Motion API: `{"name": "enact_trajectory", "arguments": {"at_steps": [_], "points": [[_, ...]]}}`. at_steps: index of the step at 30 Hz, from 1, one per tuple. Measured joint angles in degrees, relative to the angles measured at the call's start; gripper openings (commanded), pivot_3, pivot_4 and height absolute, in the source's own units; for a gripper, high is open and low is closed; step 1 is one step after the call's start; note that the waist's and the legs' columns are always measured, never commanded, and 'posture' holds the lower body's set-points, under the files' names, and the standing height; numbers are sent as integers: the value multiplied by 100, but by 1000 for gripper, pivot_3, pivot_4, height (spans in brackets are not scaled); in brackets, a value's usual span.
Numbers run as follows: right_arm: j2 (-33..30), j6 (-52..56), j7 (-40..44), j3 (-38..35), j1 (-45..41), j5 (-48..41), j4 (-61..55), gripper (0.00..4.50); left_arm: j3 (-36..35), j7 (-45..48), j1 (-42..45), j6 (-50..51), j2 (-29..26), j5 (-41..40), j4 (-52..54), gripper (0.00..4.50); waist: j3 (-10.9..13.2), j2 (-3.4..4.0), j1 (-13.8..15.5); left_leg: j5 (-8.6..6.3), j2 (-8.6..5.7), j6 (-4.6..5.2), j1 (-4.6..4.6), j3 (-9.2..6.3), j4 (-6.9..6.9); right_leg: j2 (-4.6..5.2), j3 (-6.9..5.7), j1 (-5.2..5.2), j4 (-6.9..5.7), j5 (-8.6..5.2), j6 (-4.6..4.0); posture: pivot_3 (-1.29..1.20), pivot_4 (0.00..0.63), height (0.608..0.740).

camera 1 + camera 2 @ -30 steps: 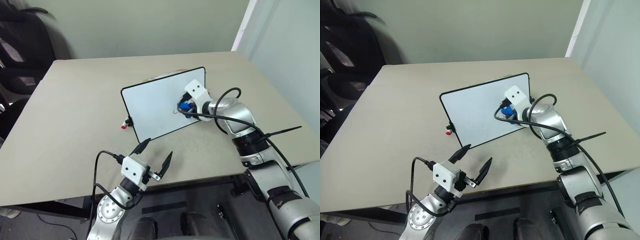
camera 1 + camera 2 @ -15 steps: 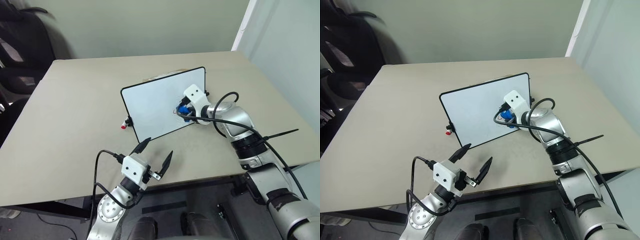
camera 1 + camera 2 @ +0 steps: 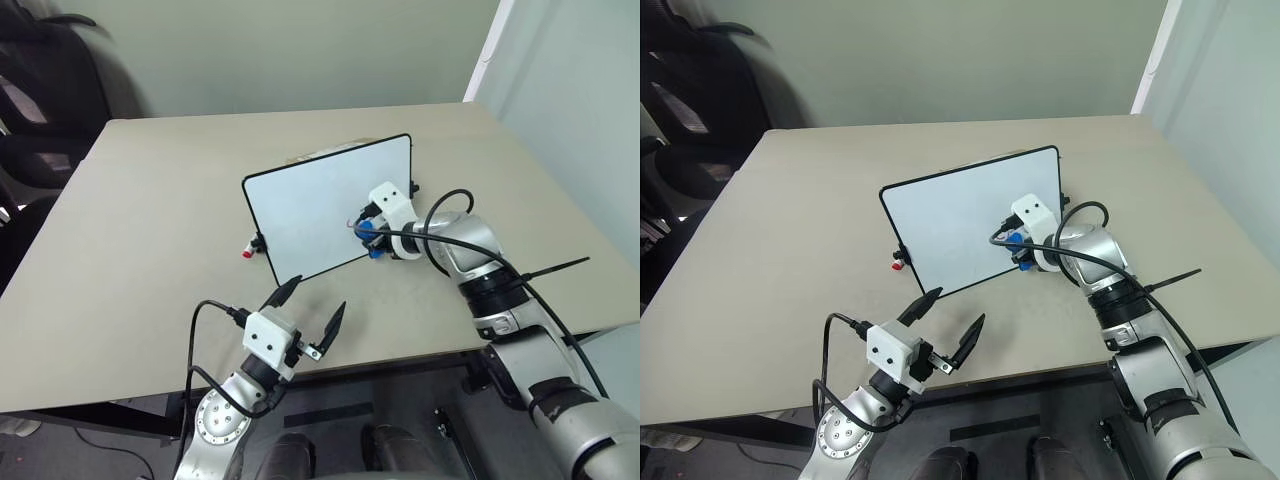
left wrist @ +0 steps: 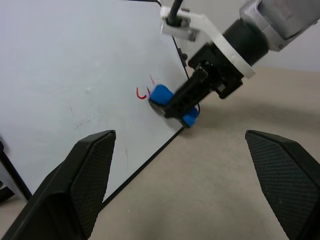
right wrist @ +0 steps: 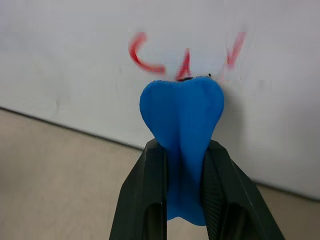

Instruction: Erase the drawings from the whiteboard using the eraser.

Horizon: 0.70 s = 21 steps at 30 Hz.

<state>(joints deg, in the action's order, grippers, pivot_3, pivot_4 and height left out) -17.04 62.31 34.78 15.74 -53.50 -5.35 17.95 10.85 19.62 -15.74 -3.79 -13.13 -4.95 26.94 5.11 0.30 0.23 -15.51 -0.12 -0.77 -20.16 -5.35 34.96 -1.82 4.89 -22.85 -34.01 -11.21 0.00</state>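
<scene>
The whiteboard [image 3: 300, 210] stands tilted on the tan table, black-framed. Small red drawings [image 5: 145, 57] sit near its lower right corner; the rightmost stroke looks smeared. My right gripper [image 3: 369, 240] is shut on the blue eraser [image 5: 182, 115], squeezing its middle between both fingers [image 5: 150, 190]. The eraser's tip presses the board just under the red marks [image 4: 142, 94], close to the board's bottom frame. My left gripper [image 3: 308, 310] hovers open near the table's front edge, well short of the board, holding nothing.
A red-tipped marker cap [image 3: 247, 254] lies by the board's left lower corner. Black chairs [image 3: 40, 90] stand beyond the table's left side. The table's right edge [image 3: 560, 200] runs close to a pale wall.
My right gripper has slid the eraser down the board toward its lower edge and tilted more steeply. The left gripper has stayed still.
</scene>
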Motion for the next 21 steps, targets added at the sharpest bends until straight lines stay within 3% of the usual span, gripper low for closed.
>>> {"name": "enact_trajectory", "arguments": {"at_steps": [12,21], "points": [[18,-365,100,165,-842,136,1297,775,23,-2,0,0,29,13,0,4500,7,0,-31,-29,0,-50,-12,0,0,0,0,-18,-4,3,-4,0,150,739],[23,-473,116,129,-1215,226,1356,775,88,-8,-13,-1,61,15,0,4500,9,-1,-47,-28,0,-50,-13,2,1,0,-2,-33,-10,12,-18,0,150,739]]}}
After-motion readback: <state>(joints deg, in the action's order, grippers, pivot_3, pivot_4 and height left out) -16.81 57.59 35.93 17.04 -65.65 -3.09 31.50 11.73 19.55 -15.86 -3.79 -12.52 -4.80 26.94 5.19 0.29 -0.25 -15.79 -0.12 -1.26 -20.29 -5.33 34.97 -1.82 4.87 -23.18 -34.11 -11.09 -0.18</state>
